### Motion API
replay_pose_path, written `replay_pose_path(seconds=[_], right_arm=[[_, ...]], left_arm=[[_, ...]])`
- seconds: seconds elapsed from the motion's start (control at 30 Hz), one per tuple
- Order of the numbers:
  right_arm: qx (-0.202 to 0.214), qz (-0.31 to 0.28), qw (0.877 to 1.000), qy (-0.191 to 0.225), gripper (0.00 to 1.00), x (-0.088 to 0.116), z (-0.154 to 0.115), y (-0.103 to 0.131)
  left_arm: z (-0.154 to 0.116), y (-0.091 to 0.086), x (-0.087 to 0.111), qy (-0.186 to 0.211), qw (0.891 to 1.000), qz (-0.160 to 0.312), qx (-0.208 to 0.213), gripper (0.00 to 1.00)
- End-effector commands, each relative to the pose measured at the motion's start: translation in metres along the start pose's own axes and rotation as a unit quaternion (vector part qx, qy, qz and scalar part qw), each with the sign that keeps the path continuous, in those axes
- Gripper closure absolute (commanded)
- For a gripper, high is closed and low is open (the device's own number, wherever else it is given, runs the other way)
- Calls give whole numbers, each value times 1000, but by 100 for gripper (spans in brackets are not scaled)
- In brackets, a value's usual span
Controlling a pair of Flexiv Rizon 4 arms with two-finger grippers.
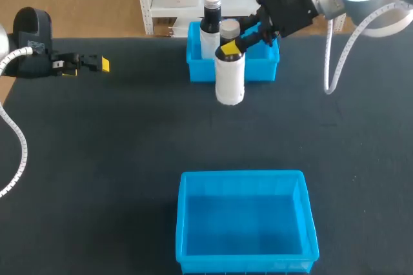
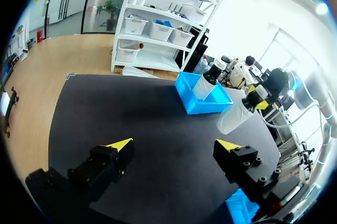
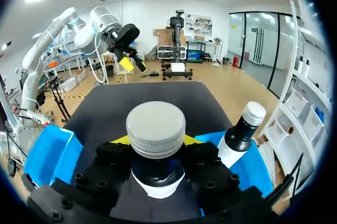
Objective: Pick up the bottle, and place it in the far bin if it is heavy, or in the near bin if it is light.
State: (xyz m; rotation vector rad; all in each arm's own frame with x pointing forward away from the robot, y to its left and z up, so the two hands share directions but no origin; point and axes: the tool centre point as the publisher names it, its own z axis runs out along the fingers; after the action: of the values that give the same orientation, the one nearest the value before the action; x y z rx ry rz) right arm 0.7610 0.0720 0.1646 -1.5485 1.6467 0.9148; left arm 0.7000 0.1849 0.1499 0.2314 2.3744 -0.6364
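Black matting covers the table (image 1: 97, 159), and we see it from above with two blue bins on it. The far bin (image 1: 264, 68) sits at the table's back edge, near the middle. The near bin (image 1: 184, 223) sits well apart from it, at the front edge.

Our right arm comes in from the back right corner. Its right gripper (image 1: 231, 46) is clamped on the neck of a bottle (image 1: 230, 75), one yellow-tipped finger on each side, just under the grey cap. This held bottle has a dark neck and a white body. It hangs just in front of the far bin, on the side facing the near bin. From the left wrist view it looks tilted and seems lifted off the mat.

A second bottle (image 1: 211, 20), dark with a white cap, stands upright inside the far bin, just behind the held one.

In the right wrist view the grey cap fills the space between the fingers, with the second bottle beside it in the far bin and the near bin on the other side.

Our left arm is at the table's left side, well away from both bins. The left gripper (image 1: 90, 63) has its fingers spread wide apart over bare mat, holding nothing.
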Motion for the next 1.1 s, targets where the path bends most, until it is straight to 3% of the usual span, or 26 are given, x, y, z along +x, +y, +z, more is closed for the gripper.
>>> replay_pose_path(seconds=[0.03,0.4,0.6,1.1], right_arm=[[15,1,1000,10,100,-14,-26,14],[48,11,999,10,100,-27,-70,22],[70,20,997,10,100,-24,-94,30],[131,77,988,-2,100,28,-161,38]], left_arm=[[0,0,0,0,1000,0,0,0],[0,0,0,0,1000,0,0,0],[0,0,0,0,1000,0,0,0],[0,0,0,0,1000,0,0,0]])
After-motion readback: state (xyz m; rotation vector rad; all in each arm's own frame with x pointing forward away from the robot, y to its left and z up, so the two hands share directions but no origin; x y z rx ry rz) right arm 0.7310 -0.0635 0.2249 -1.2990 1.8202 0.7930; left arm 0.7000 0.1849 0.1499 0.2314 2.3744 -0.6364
